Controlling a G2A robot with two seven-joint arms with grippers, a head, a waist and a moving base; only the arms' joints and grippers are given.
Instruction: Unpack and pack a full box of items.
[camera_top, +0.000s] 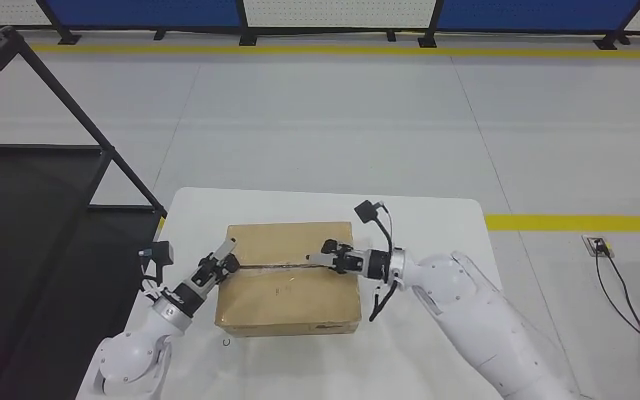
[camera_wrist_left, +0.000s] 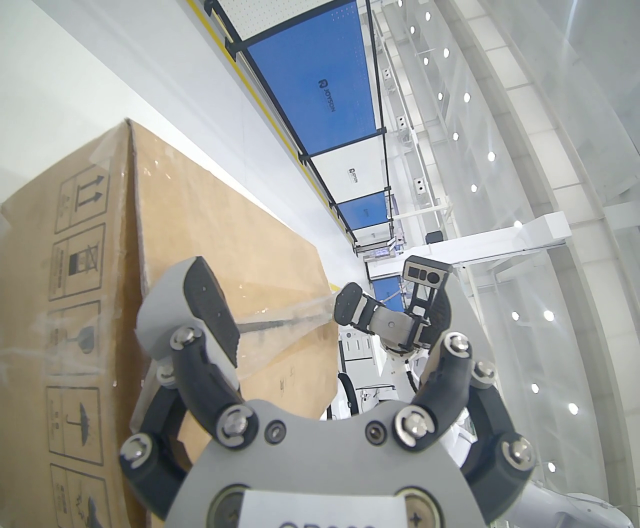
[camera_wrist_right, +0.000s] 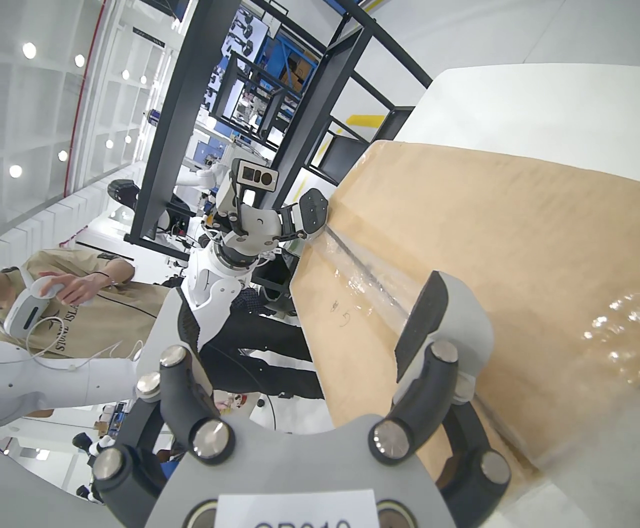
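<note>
We've got the taped box (camera_top: 290, 290) shut at lower centre of the top view, our 2 grippers, left gripper (camera_top: 224, 265) and right gripper (camera_top: 333, 252), fingers spread at opposite ends of its seam, and a pad skidding on glossy tape could shove it askew.

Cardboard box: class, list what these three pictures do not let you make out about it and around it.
- Contents of the cardboard box: hidden in every view by its closed, taped flaps.
- Its base: cut off by the picture edge in the left wrist view.
- Small dark mark on the table, top view: too small to identify.
</note>
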